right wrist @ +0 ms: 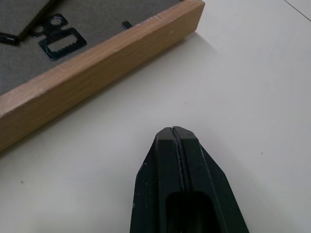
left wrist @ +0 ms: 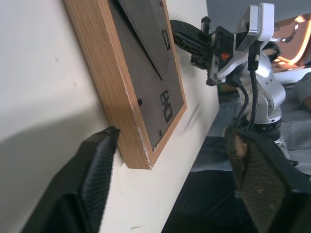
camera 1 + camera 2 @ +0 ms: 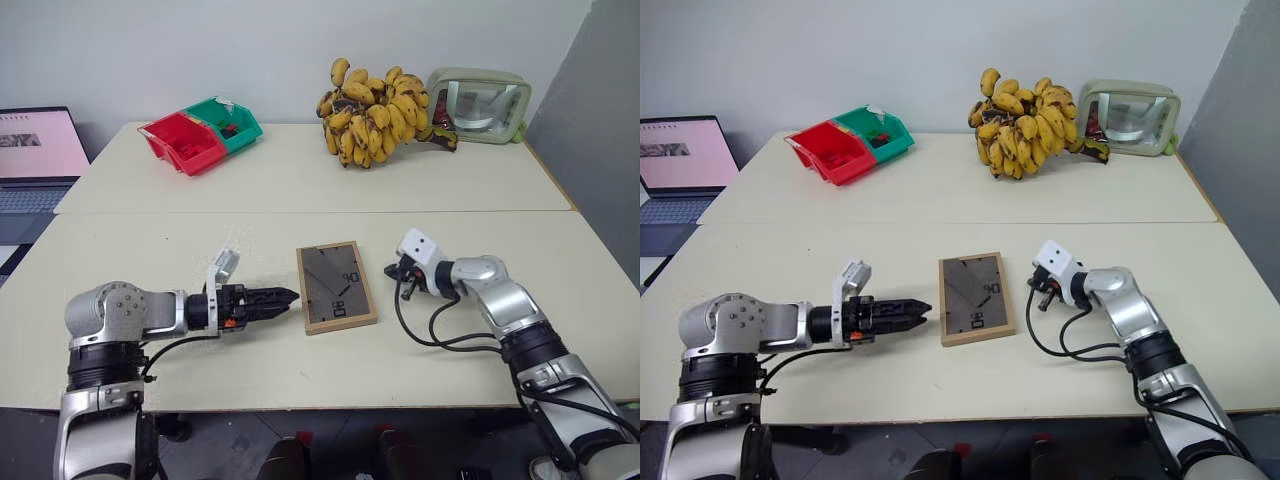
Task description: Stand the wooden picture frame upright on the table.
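Frame: one wooden picture frame [image 3: 337, 287] is seen lying back-up on the surface [image 3: 200, 250].
Tools: two counted; left tool [image 3: 286, 296] spread apart, right tool [image 3: 391, 270] pressed together.
Bins: two [image 3: 200, 135].

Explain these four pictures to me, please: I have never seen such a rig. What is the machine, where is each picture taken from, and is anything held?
The machine is a humanoid robot with two arms, each ending in two black fingers. The two wide pictures come from cameras in its head, looking down over the table. The two close-ups come from cameras on its wrists, looking along the fingers.

The wooden picture frame lies flat, dark back up, between the left gripper and the right gripper. Nothing is held: in the left wrist view the left fingers stand apart beside the frame's corner; in the right wrist view the right ones are pressed together, short of its edge.

Farther back: bananas, red and green bins, a grey-green case, a laptop.
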